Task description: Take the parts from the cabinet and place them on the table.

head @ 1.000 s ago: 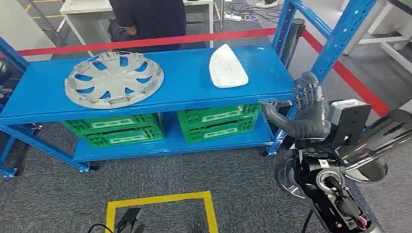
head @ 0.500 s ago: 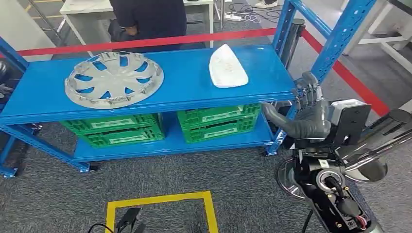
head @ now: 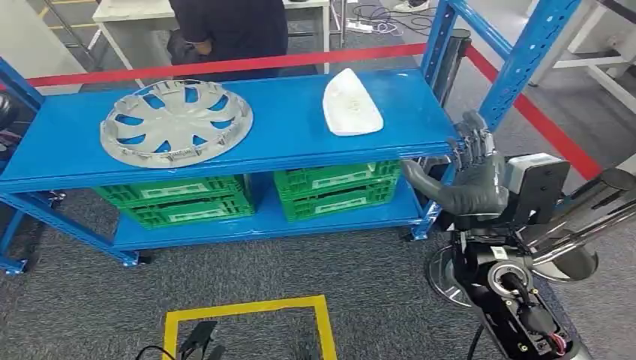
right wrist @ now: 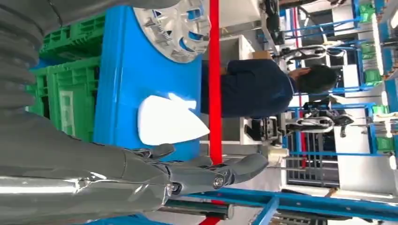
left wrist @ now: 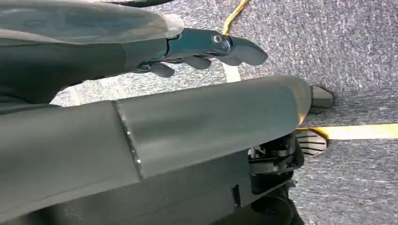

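Right hand point(head: 474, 174) has crept slightly left and up toward the shelf's right end since a second ago; small shift, nothing else in the scene moved. Fingers point(head: 471, 142) are spread and extended, thumb out to the left, nothing in the grasp. It sits just off the near-right corner of the blue cabinet point(head: 285, 142), about level with the top shelf edge, not touching any part.

Right wrist view confirms: fingers straight and apart point(right wrist: 220, 173), empty, with the white part point(right wrist: 169, 121) ahead of them on the shelf.

White part point(head: 350, 103) lies flat on the right side of the top shelf, toward the far edge. Silver wheel cover point(head: 176, 122) lies flat on the left side of the same shelf, well apart from the white part. Neither has been lifted.

Lower shelf holds green crates point(head: 259, 193), two stacks side by side.

Left hand point(left wrist: 206, 49) hangs low over grey carpet and yellow floor tape point(left wrist: 356, 132); fingers loosely extended, holding nothing.

Person in dark clothing point(head: 229, 30) stands behind the cabinet past the red barrier tape point(head: 225, 64). Yellow floor square point(head: 247, 322) marked on the near carpet.
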Controlling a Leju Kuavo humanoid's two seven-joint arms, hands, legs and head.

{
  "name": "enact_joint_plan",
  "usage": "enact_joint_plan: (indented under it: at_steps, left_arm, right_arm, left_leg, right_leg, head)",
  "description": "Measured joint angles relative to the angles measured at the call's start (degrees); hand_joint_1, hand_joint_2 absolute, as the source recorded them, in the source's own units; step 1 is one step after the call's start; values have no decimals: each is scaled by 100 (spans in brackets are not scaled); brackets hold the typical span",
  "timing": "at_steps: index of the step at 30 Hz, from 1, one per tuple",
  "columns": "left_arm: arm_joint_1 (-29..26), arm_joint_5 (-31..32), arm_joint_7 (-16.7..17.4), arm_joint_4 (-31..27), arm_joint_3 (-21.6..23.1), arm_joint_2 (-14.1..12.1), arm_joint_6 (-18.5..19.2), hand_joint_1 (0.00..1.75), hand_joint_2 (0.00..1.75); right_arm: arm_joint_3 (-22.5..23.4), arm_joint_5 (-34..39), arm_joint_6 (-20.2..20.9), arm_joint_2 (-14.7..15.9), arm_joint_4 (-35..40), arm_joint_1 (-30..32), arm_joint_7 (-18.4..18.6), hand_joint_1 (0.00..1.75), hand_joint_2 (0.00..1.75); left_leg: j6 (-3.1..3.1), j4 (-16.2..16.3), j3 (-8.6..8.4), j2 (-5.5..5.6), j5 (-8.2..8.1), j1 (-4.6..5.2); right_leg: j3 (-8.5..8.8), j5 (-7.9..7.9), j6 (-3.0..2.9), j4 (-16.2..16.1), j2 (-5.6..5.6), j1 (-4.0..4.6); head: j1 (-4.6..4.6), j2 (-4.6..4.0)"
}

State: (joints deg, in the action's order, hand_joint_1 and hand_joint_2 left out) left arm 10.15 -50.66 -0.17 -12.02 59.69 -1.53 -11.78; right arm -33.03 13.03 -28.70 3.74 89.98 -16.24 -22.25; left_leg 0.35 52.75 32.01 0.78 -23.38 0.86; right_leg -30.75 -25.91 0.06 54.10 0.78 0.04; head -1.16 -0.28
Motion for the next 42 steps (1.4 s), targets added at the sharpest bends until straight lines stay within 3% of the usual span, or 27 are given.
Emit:
enact_joint_plan:
  at_steps: [11, 17, 19, 20, 22, 23, 24, 25, 26, 28, 29, 30, 31, 33, 34, 35, 38, 39, 40, 41, 42]
  left_arm:
    - [0, 0, 0, 0, 0, 0, 0, 0, 0]
    - [2, 0, 0, 0, 0, -7, 0, 0, 0]
    - [-1, 0, 0, 0, 0, 15, 0, 0, 0]
    - [2, 0, 0, 0, 0, 8, -4, 0, 0]
    - [9, 0, 0, 0, 0, 9, -4, 0, 0]
    - [7, 0, 0, 0, 0, 15, 0, 0, 0]
    - [2, 0, 0, 0, 0, 17, 2, 0, 0]
    - [-6, 0, 0, 0, 0, 22, 2, 0, 0]
    - [-10, 0, 0, 0, 0, 22, 4, 0, 0]
    - [-9, 0, 0, 0, 0, 22, 7, 0, 0]
    - [-5, 0, 0, 2, 0, 2, 9, 0, 0]
    - [4, 2, 0, 2, 2, 6, 20, 0, 0]
    - [8, 2, 0, 2, 0, 2, 26, 0, 0]
    - [-2, 2, 0, 2, 2, 2, 26, 0, 0]
    - [-1, 2, 0, 2, 2, 2, 26, 0, 0]
    - [5, 2, 0, 2, 0, 2, 26, 0, 0]
    - [20, 0, 0, 2, 2, 9, 31, 0, 0]
    - [9, 0, 0, 2, 0, 9, 31, 0, 0]
    - [-4, 0, 0, 2, 2, 9, 31, 0, 0]
    - [-12, -2, 0, 2, 2, 9, 31, 0, 0]
    - [-11, -2, 0, 2, 2, 9, 31, 0, 0]
  right_arm:
    - [0, 0, -2, 0, 0, 1, -7, 0, 175]
    - [0, 0, 0, -2, 2, 2, -7, 0, 175]
    - [9, 0, 0, 0, 17, 6, -13, 0, 175]
    - [9, 0, 0, 0, 17, -11, -22, 0, 175]
    - [9, 2, 0, 0, 15, -6, -20, 0, 175]
    - [7, 2, 0, 0, 13, 16, -17, 0, 175]
    - [7, 2, 0, 0, 11, 24, -17, 0, 175]
    - [9, 2, 0, 0, 7, 23, -17, 0, 175]
    - [9, 2, 0, 0, 7, 20, -17, 0, 175]
    - [13, 2, 0, 0, 7, 17, -17, 0, 175]
    - [11, 2, 0, 0, 0, 12, -17, 0, 175]
    - [4, 2, 0, 0, 6, 16, -17, 0, 175]
    - [-2, 2, 0, -2, 4, 24, -15, 0, 175]
    - [15, 2, -4, 0, 4, 22, -15, 0, 175]
    - [13, 2, 0, 0, 11, 15, -20, 0, 175]
    - [11, 2, 9, 0, 11, 15, -20, 0, 175]
    - [7, 2, 9, 0, 7, 21, -20, 0, 175]
    - [4, 2, 9, 0, 7, 21, -20, 0, 175]
    - [2, 2, 11, 0, 7, 22, -20, 0, 175]
    - [2, 2, 13, 0, 5, 22, -20, 0, 175]
    - [2, 2, 17, 0, 4, 21, -20, 0, 175]
  left_leg:
    - [0, 0, -1, 0, 0, 0]
    - [66, 53, 7, 0, -44, 30]
    - [90, -106, -109, -23, 3, -71]
    - [104, -150, -148, -25, 6, -81]
    - [110, -147, -162, -36, -6, -93]
    - [104, -144, -163, -36, -17, -98]
    - [94, -137, -163, -36, -26, -106]
    - [64, -113, -169, -31, -49, -128]
    - [30, -82, -182, -25, -82, -158]
    - [-56, 9, -210, -10, -167, -215]
    - [-123, 64, -194, 1, -220, -191]
    - [-153, 129, -173, 0, -239, -177]
    - [-172, 103, -174, 5, -229, -175]
    - [-222, 85, -199, 5, -236, -197]
    - [-248, 132, -192, -10, -273, -205]
    - [-260, 312, -119, -37, -366, -209]
    - [-279, 1755, 693, -41, -916, -201]
    - [-267, 2086, 927, -40, -963, -199]
    - [-241, 2137, 1033, -40, -874, -190]
    - [-196, 1901, 979, -40, -637, -170]
    - [-129, 1422, 804, -39, -303, -143]
  right_leg:
    - [1, 0, 0, 0, 0, 0]
    - [23, -6, 49, -15, -2, -11]
    - [52, -67, 76, 25, -5, 3]
    - [-19, -199, 110, 226, -9, 28]
    - [-514, -676, 174, 1230, -21, -25]
    - [-758, -827, 202, 1682, -24, -56]
    - [-881, -851, 225, 1881, -27, -76]
    - [-889, -715, 257, 1821, -34, -105]
    - [-745, -458, 285, 1469, -41, -132]
    - [-265, 100, 356, 437, -56, -188]
    - [-138, 13, 397, 188, -24, -172]
    - [-152, 43, 273, 165, 22, -177]
    - [-156, 18, 215, 195, 16, -158]
    - [-155, -1, 122, 210, 19, -140]
    - [-65, 1, 71, 186, 20, -164]
    - [-47, -5, 59, 185, 18, -163]
    - [-39, -35, -1, 186, 2, -126]
    - [-33, -47, -18, 187, 3, -105]
    - [-13, -63, -37, 187, 9, -85]
    - [22, -88, -49, 186, 18, -63]
    - [67, -117, -56, 185, 25, -46]
  head:
    - [0, 0]
    - [-11, 0]
    - [-20, 0]
    - [0, 0]
    - [42, 0]
    - [44, 0]
    - [48, 0]
    - [50, 0]
    - [52, 0]
    - [68, 0]
    - [94, 0]
    - [111, 0]
    - [79, 0]
    - [57, 0]
    - [46, 0]
    - [13, 0]
    - [-92, 0]
    - [-109, 0]
    - [-129, 0]
    - [-133, 0]
    - [-153, 0]
